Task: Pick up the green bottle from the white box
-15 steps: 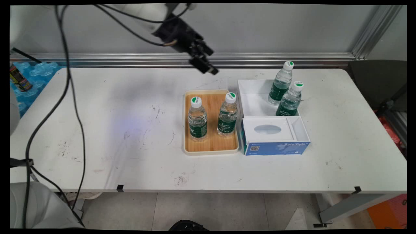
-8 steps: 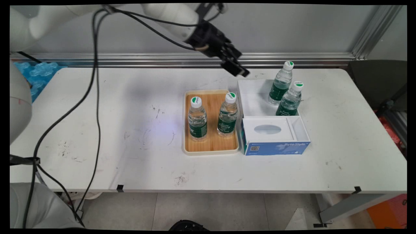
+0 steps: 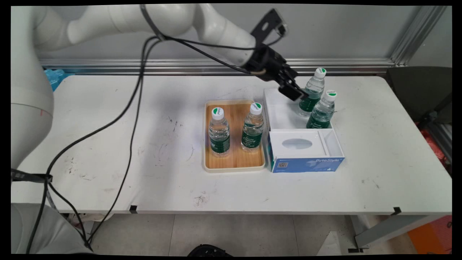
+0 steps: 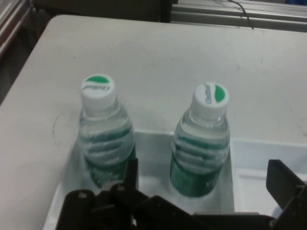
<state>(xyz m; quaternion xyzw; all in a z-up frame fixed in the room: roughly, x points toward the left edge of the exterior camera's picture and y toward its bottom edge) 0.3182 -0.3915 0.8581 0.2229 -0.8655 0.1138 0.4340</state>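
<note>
- The far bottle stands upright in the back compartment of the white box, against its far right corner; in the hand view it is probably the left one, though I cannot be sure of the matching.
- The near bottle stands upright just beside it in the same compartment, closer to the camera, and looks to be the right one in the hand view. The two are close together; whether they touch cannot be told.
- Both have white caps with a green mark and green labels; their long axes are vertical.
- The gripper hangs over the back compartment, tilted down and to the picture's right, just to the left of the far bottle and level with its upper body.
- From the gripper, the bottles lie straight ahead along its pointing direction, side by side; the right one sits more nearly between the fingers.
- The jaws stand apart, one finger seen at the right and one low at the left, with nothing between them.
- The front compartment holds an insert with an oval window; the box's blue front reads ByteStyle.
- Left of the box, touching or nearly so, lies a wooden tray with two more upright bottles, left and right.
- All rests on the table.
</note>
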